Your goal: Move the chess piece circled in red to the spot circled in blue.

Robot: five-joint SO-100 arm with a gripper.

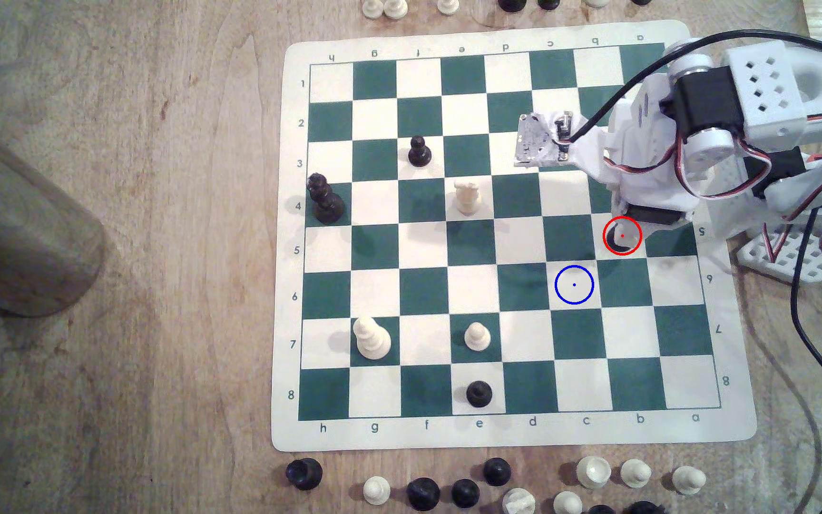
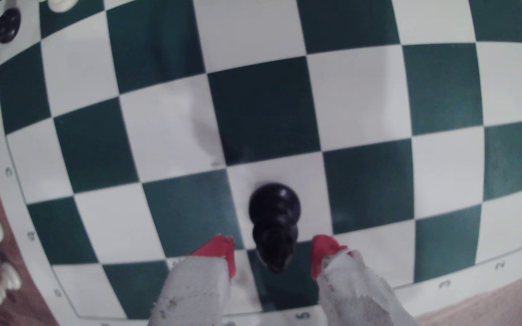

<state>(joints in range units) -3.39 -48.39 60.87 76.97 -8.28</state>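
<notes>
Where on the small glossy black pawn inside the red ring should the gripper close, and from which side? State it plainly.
Grip the small glossy black pawn at its narrow neck, just under the rounded knob and above the wide base. Come straight down from above: it stands upright, and in the wrist view the open gripper has a red-tipped finger either side, with no other piece close by. The knob should keep it from slipping out when lifted.

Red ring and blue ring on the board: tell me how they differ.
The red ring encircles the black chess piece; the blue ring marks a bare square. The open red-tipped fingers flank the piece; the blue ring lies apart from them. Both sit on white squares, diagonally adjacent.
</notes>
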